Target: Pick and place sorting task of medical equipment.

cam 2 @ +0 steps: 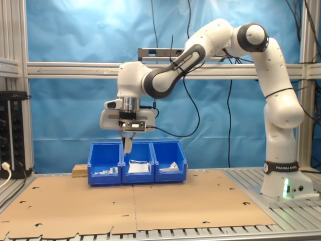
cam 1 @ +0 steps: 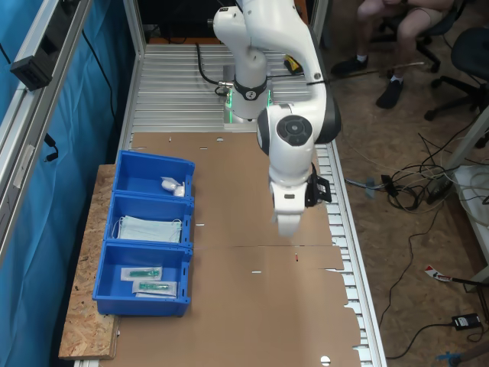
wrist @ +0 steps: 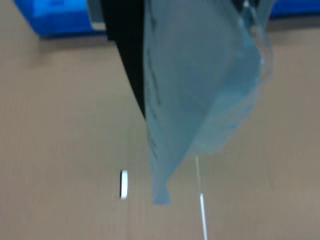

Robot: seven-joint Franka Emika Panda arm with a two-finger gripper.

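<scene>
pincer clamped on white packet, dangling above cardboard worktop; carried high, likely to clear the blue bins before sorting.

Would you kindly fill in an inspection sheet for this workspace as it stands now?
Surface: brown cardboard over a slatted table.
Job's things: white packet hangs from the gripper; another packet in the end bin.
Clutter: three blue bins, with masks and clear green-item packets.
Gripper: gripper shut on the packet, raised above the cardboard.
Cables: on the floor.
Surroundings: blue curtain; seated person.
</scene>
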